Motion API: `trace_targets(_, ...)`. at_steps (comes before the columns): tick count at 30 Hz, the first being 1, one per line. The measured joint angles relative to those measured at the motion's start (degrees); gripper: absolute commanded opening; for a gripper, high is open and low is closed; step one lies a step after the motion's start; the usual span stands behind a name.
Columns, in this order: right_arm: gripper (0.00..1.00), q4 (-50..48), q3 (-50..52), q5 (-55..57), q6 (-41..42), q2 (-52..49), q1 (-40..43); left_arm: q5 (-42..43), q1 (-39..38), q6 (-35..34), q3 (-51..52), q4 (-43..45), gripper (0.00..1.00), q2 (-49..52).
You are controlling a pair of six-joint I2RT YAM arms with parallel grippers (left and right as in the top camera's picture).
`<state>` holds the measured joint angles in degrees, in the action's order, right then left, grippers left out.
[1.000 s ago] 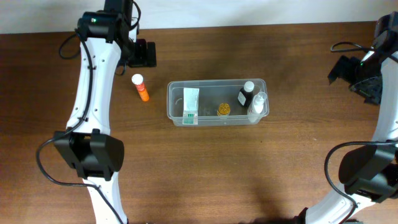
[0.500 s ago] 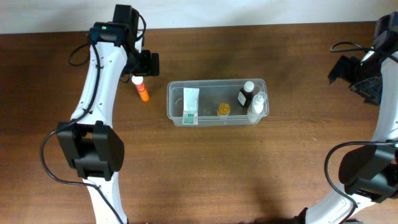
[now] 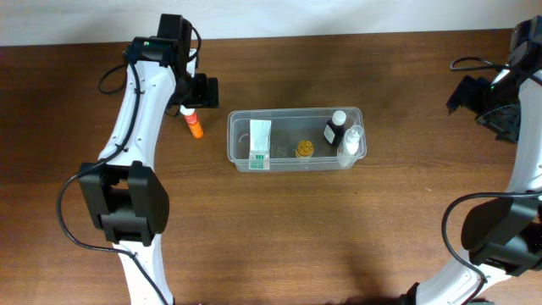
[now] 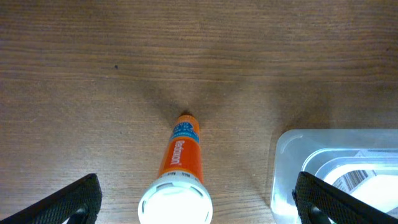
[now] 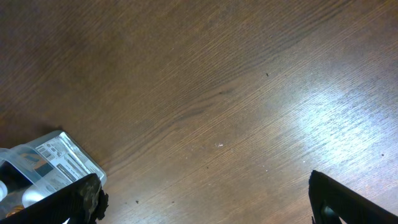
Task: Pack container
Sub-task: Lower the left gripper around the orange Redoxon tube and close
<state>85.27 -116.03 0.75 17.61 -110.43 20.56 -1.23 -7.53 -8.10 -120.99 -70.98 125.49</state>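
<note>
The clear plastic container (image 3: 240,158) lies at the table's middle. It holds a white-and-green box (image 3: 260,142), a small gold round thing (image 3: 304,149), a dark bottle (image 3: 334,129) and a clear bottle (image 3: 350,143). An orange tube with a white cap (image 3: 194,124) lies on the table left of it. My left gripper (image 3: 200,91) is open above the tube's cap end; in the left wrist view the tube (image 4: 179,155) lies between the spread fingers (image 4: 199,208) and the container's corner (image 4: 287,149) shows at right. My right gripper (image 3: 491,102) is open and empty, far right.
The table's far edge and a pale wall run along the top of the overhead view. The right wrist view shows bare wood and the container's end (image 5: 59,158) at lower left.
My left arm has moved down toward the orange tube, so the gripper now hangs over its cap end. The right arm has not moved.
</note>
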Motion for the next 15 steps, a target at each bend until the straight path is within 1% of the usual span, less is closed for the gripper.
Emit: trace_targets(15, 0.98, 0.0, 0.0, 0.0, 0.0, 0.0, 0.0, 0.0, 0.0, 0.02, 0.04, -0.28, 0.99, 3.04)
